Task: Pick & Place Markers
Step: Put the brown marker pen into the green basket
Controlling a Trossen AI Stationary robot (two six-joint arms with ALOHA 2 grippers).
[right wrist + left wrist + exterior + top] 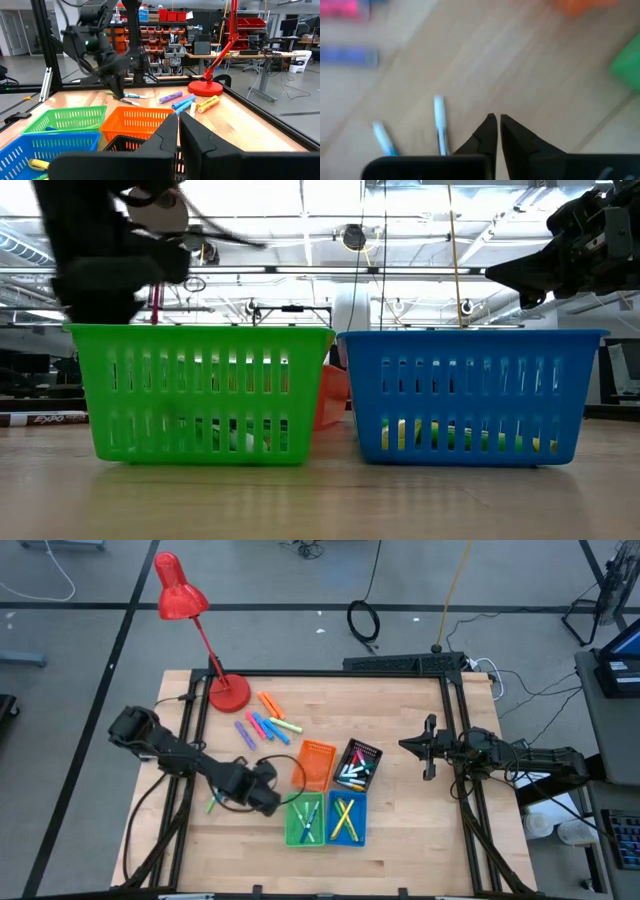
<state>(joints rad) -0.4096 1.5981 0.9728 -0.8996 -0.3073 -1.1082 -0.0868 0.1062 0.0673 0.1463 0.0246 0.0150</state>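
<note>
Loose markers point(268, 723) in orange, pink, purple, blue and yellow lie on the wooden table near the red lamp's base. Two white markers with blue-green caps point(440, 125) point(132, 95) lie flat on the table just beside my left gripper point(497, 125). This gripper point(118, 91) points down over them, shut, with nothing between its fingers. It hovers left of the green bin point(305, 822). My right gripper point(178, 131) waits shut at the table's right side point(420, 747), raised and pointing level toward the bins.
Four small bins stand together mid-table: orange point(316, 765), black point(357, 765), green and blue point(346, 820), the last three with markers inside. A red desk lamp point(228, 692) stands at the far left. A black frame point(455, 790) runs along the table's edges.
</note>
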